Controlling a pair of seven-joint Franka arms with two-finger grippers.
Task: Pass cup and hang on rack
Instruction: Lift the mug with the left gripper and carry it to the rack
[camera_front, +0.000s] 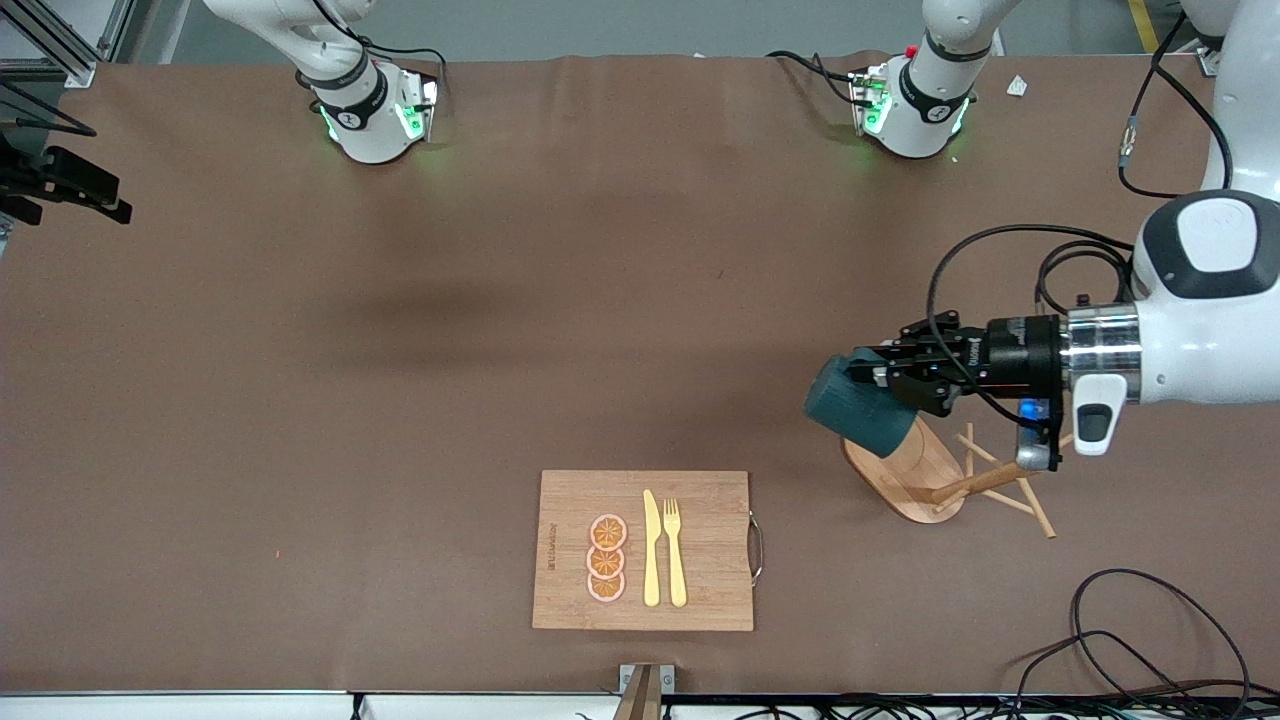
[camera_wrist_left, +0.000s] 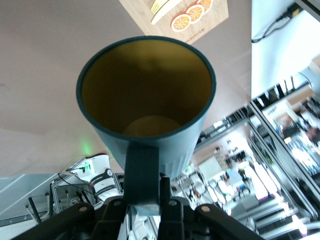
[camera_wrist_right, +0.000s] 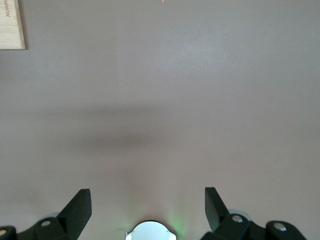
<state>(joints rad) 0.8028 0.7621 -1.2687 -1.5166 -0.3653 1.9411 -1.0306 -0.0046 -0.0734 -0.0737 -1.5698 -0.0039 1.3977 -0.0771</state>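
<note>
The brown table (camera_front: 400, 400) has lots of bare room in the middle and toward the right arm's end. A wooden cutting board (camera_front: 700, 600) lies close to the table edge nearest the front camera. On it are three orange slices (camera_front: 606, 558), a yellow knife (camera_front: 651, 548) and a yellow fork (camera_front: 675, 552), side by side. Loose black cables (camera_front: 1150, 640) lie at the corner by the left arm's end.

The left end effector (camera_front: 868, 372) is shut tight on the handle of the cup (camera_front: 850, 408), up in the air over the base of the rack (camera_front: 905, 472). The cup lies on its side and tips down a little. Its long way runs along the table, and its bottom points toward the right arm's end. In the left wrist view its open mouth (camera_wrist_left: 146, 86) faces the camera, the yellow inside shows, and the handle (camera_wrist_left: 142, 172) sits between the fingers (camera_wrist_left: 169, 210).

The rack stands toward the left arm's end, just beside the cutting board's end of the table. The cup and the arm cover part of its base and post, so I cannot tell if the cup touches a peg (camera_front: 1035, 510). Thin pegs stick out under the arm.

The right end effector (camera_wrist_right: 148, 207) is wide open and holds nothing, over bare table. It is partly seen at the left edge of the front view. A corner of the cutting board (camera_wrist_right: 11, 25) is cut off at the edge of the right wrist view
</note>
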